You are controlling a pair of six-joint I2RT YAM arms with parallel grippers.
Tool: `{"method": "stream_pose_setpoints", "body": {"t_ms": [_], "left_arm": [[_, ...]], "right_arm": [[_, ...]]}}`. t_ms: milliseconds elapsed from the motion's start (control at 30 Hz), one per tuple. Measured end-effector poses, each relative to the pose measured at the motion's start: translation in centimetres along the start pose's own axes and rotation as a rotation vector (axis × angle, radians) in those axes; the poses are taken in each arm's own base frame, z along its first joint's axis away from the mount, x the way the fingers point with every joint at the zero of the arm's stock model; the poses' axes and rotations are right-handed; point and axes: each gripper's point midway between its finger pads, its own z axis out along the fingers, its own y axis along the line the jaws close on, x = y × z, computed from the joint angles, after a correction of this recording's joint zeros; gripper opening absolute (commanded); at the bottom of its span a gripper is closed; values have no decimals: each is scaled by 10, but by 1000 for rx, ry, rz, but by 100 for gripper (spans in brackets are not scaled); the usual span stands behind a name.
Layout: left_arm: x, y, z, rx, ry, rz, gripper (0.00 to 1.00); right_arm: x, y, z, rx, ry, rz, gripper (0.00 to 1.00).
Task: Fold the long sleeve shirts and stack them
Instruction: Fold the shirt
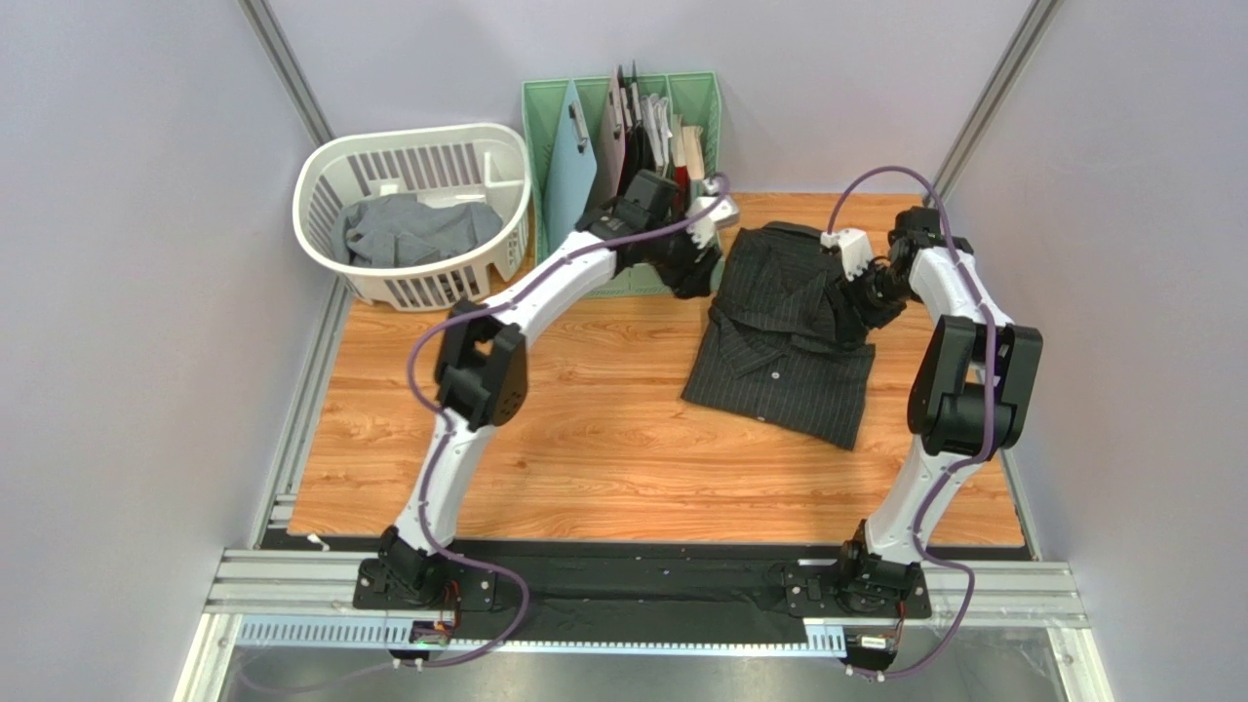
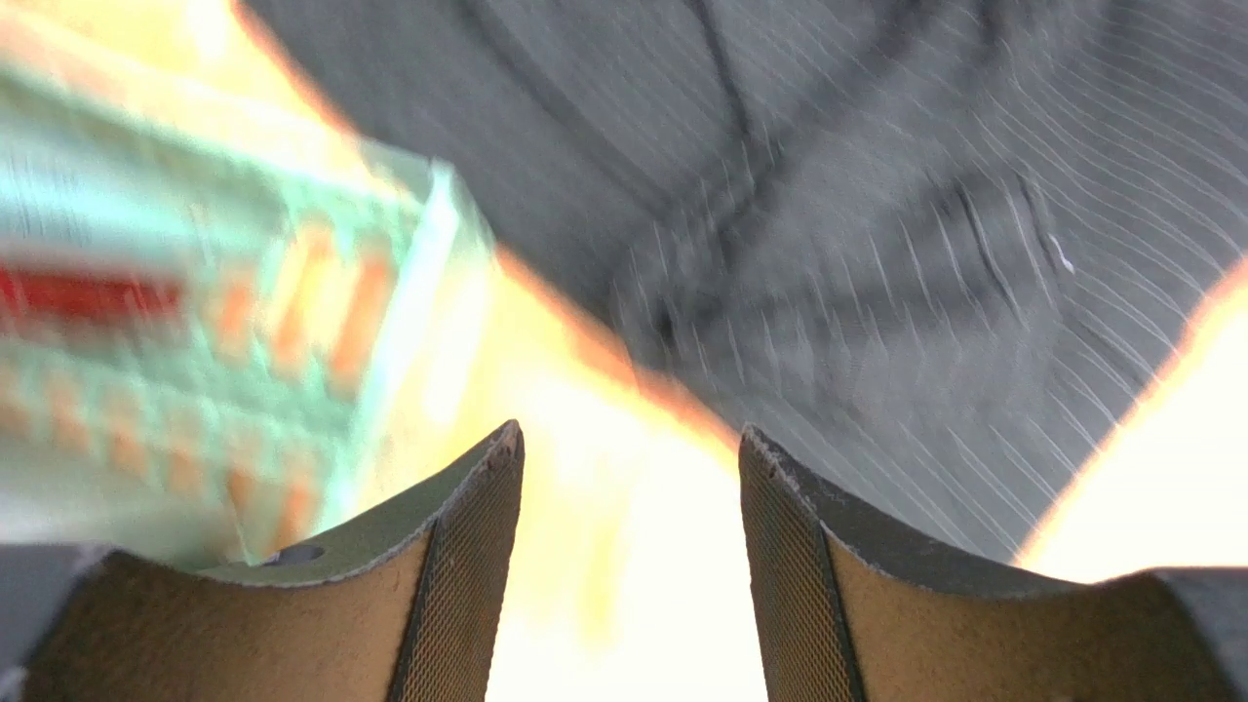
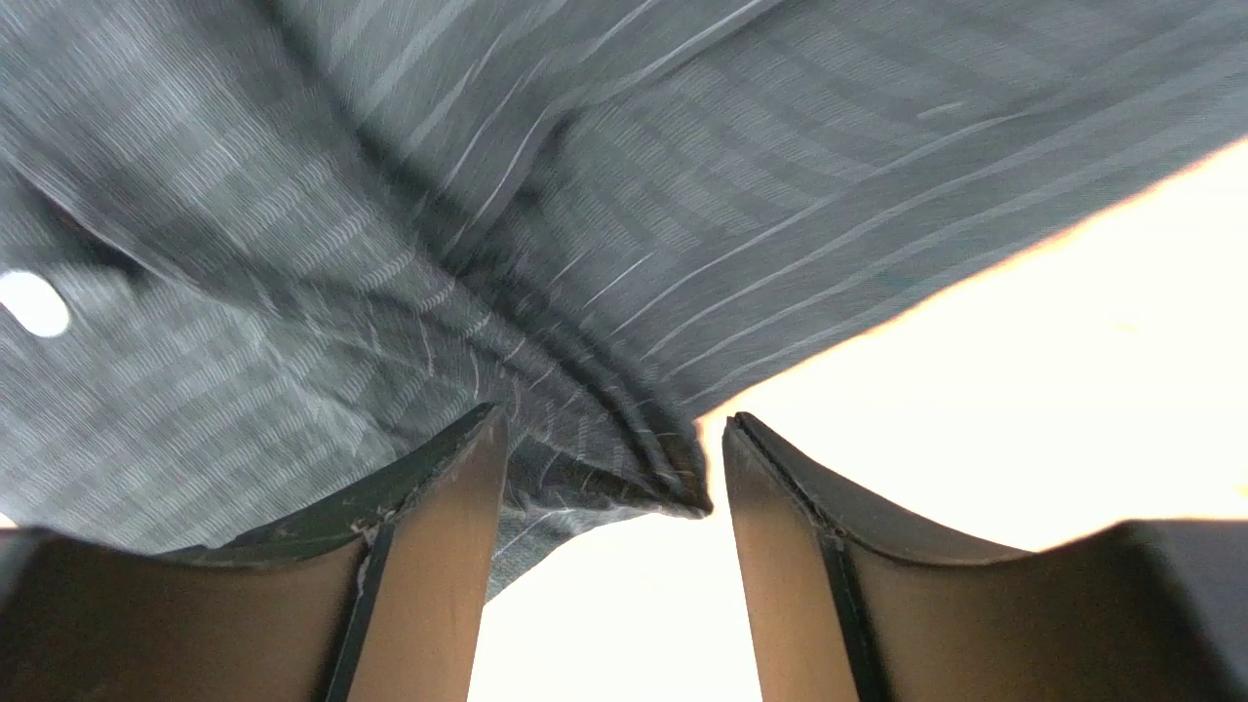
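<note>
Where the far right part of the wooden desk (image 1: 586,454) carries the work, the black pinstriped shirt (image 1: 784,344) lies partly folded, with an upper layer of cloth doubled over a flatter lower panel whose hem faces the arm bases.

The left hand (image 1: 700,271) hangs at the shirt's left upper edge, just beside the green rack (image 1: 550,103) of flat boards. In its wrist view the two fingers (image 2: 469,571) stand well apart with only bare desk between them. The striped cloth lies beyond the tips and the rack is to their left. That view is blurred, so contact with the cloth cannot be judged.

The right hand (image 1: 864,300) sits over the shirt's right upper edge. Its wrist view also shows the jaws parted. A bunched fold of the shirt's edge lies in the gap near the tips, unclamped, and bright desk surface fills the right of that view.

The plain grey shirt (image 1: 418,227) lies crumpled inside the white laundry basket (image 1: 330,161) at the far left corner, well apart from both hands and beside the rack.
</note>
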Motion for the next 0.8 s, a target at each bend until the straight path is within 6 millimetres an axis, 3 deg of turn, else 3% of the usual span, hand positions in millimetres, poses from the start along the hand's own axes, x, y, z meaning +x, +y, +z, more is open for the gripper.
{"method": "stream_pose_setpoints", "body": {"t_ms": [167, 267, 367, 467, 600, 800], "left_arm": [[29, -18, -60, 22, 62, -141, 65], [40, -35, -80, 50, 81, -166, 64], [52, -56, -91, 87, 106, -176, 64], [61, -69, -103, 104, 136, -171, 64], [59, -74, -119, 99, 140, -151, 64], [60, -68, -151, 55, 128, -167, 64]], "right_arm": [[-34, 0, -22, 30, -101, 86, 56], [-46, 14, -21, 8, -118, 100, 55], [-56, 26, -6, -22, -111, 106, 55], [-60, 33, 20, -58, -83, 131, 54], [-45, 37, 56, -99, -11, 164, 50], [-31, 52, 68, -100, 39, 97, 44]]}}
